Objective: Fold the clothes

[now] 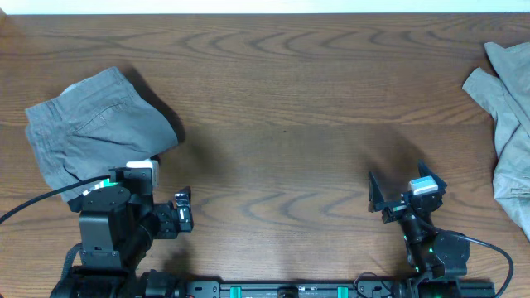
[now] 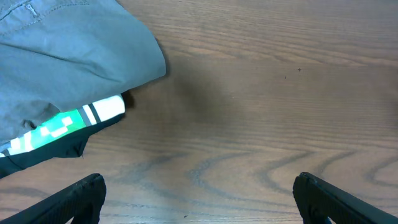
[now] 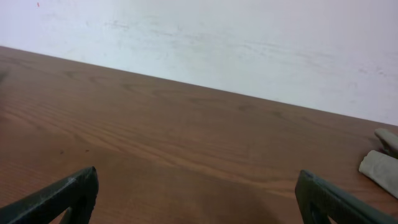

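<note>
Brown wood-grain table (image 1: 281, 91) fills the overhead view, with a pale wall (image 3: 236, 43) behind it in the right wrist view. Both sets of jaws stand spread wide and grip nothing. The left gripper (image 2: 199, 199) hangs over bare wood just beside the bundled grey shorts (image 1: 95, 128) at the table's left end. The right gripper (image 3: 196, 196) faces open tabletop, well apart from a paler garment (image 1: 507, 116) lying crumpled at the right edge.
</note>
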Tool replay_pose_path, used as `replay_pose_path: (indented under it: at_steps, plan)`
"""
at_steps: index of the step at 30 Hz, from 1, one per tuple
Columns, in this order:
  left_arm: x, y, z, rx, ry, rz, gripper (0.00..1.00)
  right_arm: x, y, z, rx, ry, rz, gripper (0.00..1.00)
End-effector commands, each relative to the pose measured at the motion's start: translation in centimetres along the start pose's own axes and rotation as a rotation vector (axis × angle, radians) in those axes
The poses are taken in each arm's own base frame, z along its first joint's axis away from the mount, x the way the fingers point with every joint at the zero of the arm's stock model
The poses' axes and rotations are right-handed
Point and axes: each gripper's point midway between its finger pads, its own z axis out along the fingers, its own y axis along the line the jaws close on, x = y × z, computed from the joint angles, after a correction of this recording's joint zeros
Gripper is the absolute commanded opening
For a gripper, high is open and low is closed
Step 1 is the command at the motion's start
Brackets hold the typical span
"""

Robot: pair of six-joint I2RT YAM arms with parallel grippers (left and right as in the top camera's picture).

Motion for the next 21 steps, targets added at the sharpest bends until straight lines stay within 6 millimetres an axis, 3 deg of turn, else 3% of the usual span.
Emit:
replay_pose_path:
  at_steps: [1,7,13,18,21]
  plan:
    - [0.0,0.1,0.0,-0.006,-0.001,-0.011,0.98,0.0,-0.1,0.0,0.004,-0.002,-0.015,0.99]
    - [-0.1,0.0,-1.0,0.001,-0.053,-0.008,0.98,0.0,-0.1,0.0,0.004,-0.002,-0.016,0.99]
    - [1.2,0.3,-2.0,-0.007,-0.113,0.092,0.98,0.0,-0.1,0.0,0.004,-0.002,-0.015,0.99]
    - [4.1,0.8,-0.2,-0.006,-0.128,0.113,0.98,0.0,-0.1,0.0,0.004,-0.002,-0.016,0.99]
    - [4.8,1.0,1.3,-0.002,-0.185,0.116,0.98,0.0,-0.1,0.0,0.004,-0.002,-0.016,0.99]
